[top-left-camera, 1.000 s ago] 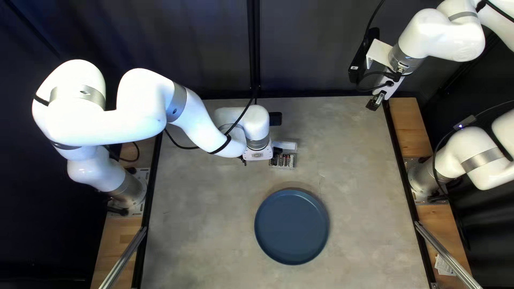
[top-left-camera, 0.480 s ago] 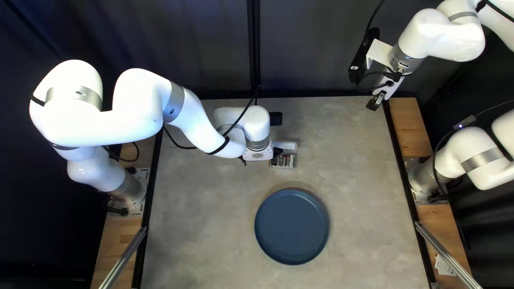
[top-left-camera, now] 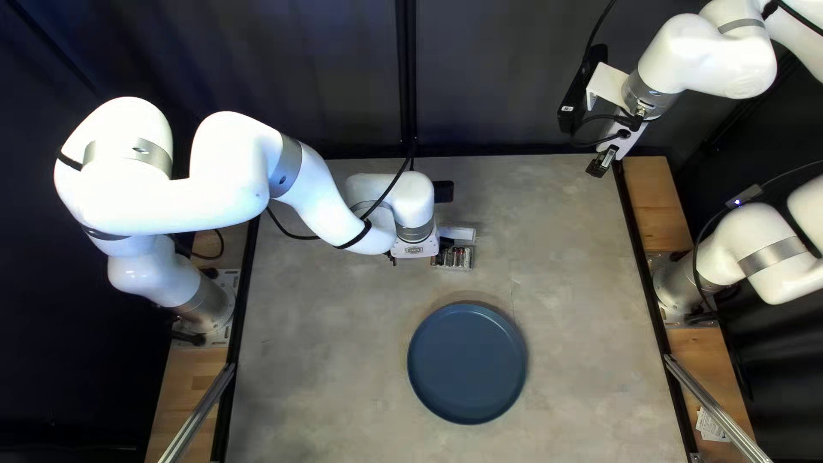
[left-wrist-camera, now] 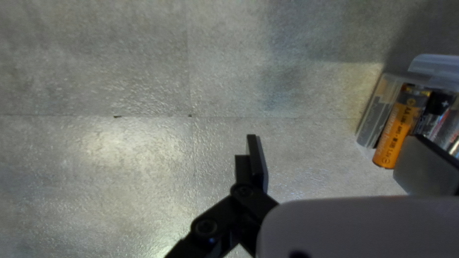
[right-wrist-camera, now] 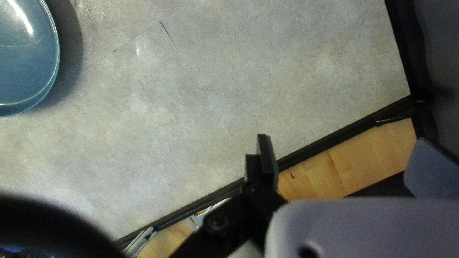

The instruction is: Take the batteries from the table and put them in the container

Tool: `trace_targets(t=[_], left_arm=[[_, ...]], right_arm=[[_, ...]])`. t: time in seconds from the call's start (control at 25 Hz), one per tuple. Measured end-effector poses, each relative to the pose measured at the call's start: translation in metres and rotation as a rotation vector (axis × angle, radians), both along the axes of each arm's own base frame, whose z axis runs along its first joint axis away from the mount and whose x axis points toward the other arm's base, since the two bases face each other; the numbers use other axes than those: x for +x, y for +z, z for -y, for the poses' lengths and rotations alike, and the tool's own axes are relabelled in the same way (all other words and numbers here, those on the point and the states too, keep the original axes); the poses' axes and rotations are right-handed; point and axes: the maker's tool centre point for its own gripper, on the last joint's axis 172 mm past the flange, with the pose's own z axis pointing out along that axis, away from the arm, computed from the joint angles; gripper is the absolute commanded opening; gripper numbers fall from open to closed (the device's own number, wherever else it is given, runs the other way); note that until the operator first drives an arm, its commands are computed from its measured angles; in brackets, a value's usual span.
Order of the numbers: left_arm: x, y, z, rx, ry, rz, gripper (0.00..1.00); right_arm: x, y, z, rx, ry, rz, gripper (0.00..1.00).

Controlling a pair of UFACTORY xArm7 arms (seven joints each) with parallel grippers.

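batteries (top-left-camera: 457,256), slim cylinders, one of them orange, lie in the clear plastic container (top-left-camera: 452,267) near the centre of the top left view. no loose one shows, so placing looks done or nearly so; perhaps only withdrawal is left. the black left gripper (left-wrist-camera: 335,138) has its fingers apart, holding nothing.

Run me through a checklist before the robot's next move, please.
1. Left fingers apart, holding nothing: ok.
2. Batteries centred between left fingers: not ok, they're off to one side.
3. Box standing open: ok.
4. Every battery fully inside the box: cannot tell, a left finger hides part.
5. Right fingers away from the batteries: ok.
6. Plate standing apart from the box: ok.
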Motion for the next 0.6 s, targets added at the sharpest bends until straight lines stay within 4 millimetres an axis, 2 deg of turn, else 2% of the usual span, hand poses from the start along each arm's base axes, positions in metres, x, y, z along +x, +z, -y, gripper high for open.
trace_targets(t=[0.6], left_arm=[[-0.0023, -0.0088, -0.0094, -0.003, 0.01, -0.007, 1.0]], right_arm=[[0.0, 0.0, 0.0, 0.0, 0.0, 0.0, 1.0]])
